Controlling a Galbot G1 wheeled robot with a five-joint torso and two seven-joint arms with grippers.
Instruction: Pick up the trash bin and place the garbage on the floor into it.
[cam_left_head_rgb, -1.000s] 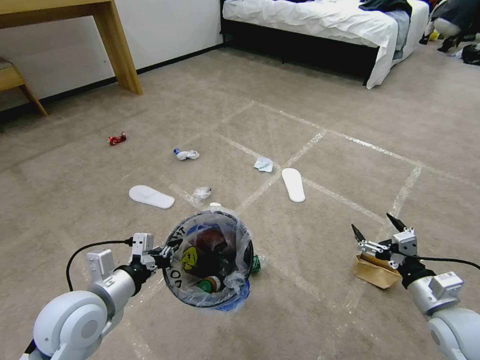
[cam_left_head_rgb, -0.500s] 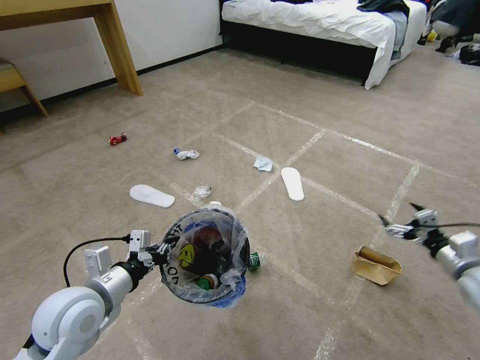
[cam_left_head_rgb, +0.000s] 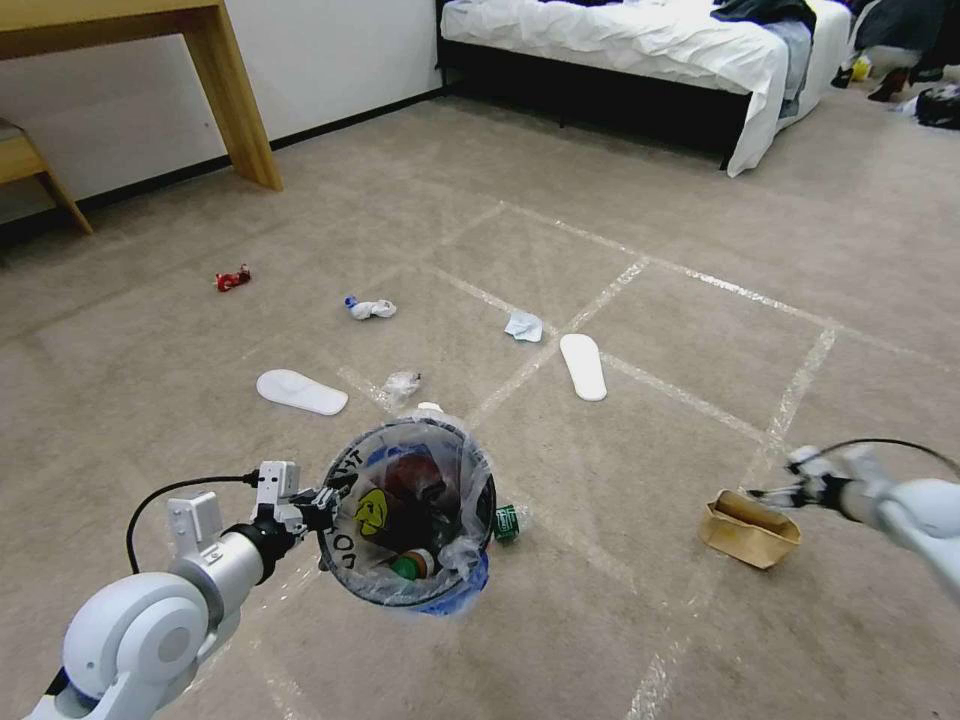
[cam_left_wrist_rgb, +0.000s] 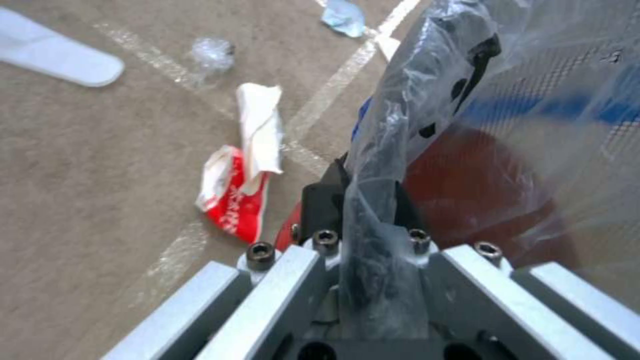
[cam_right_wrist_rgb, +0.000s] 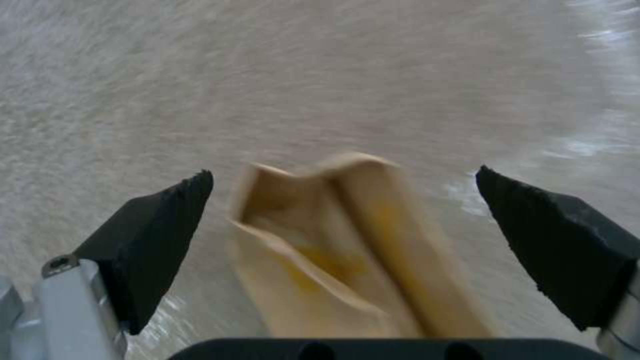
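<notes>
The trash bin, lined with a clear-and-blue bag, hangs just above the carpet with bottles and wrappers inside. My left gripper is shut on its rim; in the left wrist view the gripper pinches rim and bag of the bin. My right gripper is low over a flattened tan paper bowl. The right wrist view shows the gripper open, with the bowl between its spread fingers, untouched. Other garbage lies around: a red wrapper, tissues, two slipper soles, a red-white carton.
A green-labelled bottle lies beside the bin. A wooden desk leg and a stool stand at the far left, a bed at the back. Tape lines cross the carpet.
My right arm swung out to the right and then dropped down toward the paper bowl. The left arm and the bin shifted slightly.
</notes>
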